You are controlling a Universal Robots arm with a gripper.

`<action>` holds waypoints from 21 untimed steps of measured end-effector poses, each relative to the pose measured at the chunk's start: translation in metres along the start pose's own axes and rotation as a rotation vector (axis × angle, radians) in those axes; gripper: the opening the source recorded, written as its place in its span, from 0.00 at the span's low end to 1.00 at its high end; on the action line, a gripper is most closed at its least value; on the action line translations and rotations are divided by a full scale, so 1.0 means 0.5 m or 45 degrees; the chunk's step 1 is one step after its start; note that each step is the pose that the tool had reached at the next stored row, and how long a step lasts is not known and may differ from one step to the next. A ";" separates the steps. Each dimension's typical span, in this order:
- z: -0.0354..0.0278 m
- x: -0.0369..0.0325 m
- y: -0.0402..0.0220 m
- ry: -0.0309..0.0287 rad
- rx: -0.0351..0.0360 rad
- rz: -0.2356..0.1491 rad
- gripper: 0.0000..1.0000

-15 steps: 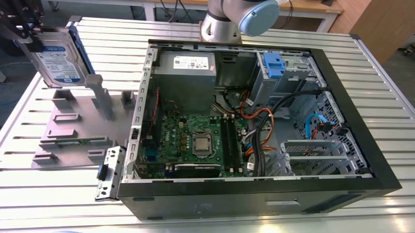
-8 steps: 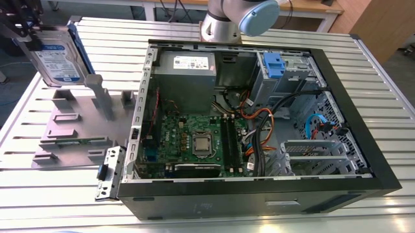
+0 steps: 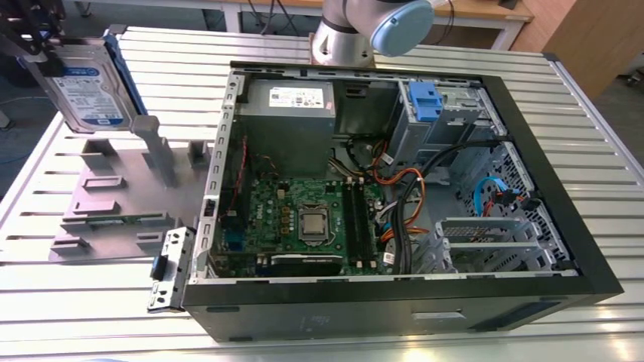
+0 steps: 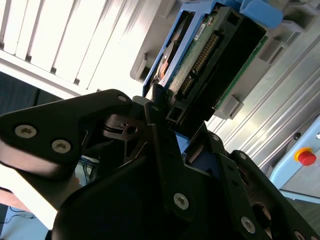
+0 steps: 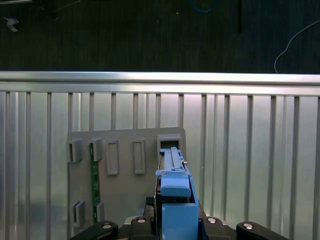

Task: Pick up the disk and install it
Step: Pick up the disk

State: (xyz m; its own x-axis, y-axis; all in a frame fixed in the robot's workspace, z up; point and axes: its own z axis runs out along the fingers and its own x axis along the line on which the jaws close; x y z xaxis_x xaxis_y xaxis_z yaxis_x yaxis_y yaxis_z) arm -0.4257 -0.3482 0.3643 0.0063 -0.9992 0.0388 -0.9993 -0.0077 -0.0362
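Hanging upper left in the exterior view, the disk looks hard, heavy, breakable; the gripper squeezes its blue frame.

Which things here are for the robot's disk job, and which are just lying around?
For the job: the disk, clamped in the gripper; the open computer case; the grey holder plate.
Lying about: the green strip in the holder plate; the metal bracket.
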 end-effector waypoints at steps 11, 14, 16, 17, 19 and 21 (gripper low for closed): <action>-0.011 0.000 0.000 0.0000 0.0000 0.000 0.36; -0.014 0.001 -0.001 0.0000 -0.0001 0.000 0.36; -0.016 0.001 -0.001 0.0000 0.0000 0.000 0.36; -0.018 0.001 -0.001 0.0000 0.0000 0.000 0.36; -0.020 0.001 -0.001 0.0000 -0.0001 0.000 0.36; -0.023 0.001 -0.001 0.0000 -0.0001 0.000 0.36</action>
State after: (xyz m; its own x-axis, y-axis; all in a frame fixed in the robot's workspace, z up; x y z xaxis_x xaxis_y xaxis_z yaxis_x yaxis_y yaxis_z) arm -0.4257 -0.3482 0.3757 0.0063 -0.9992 0.0388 -0.9993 -0.0077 -0.0362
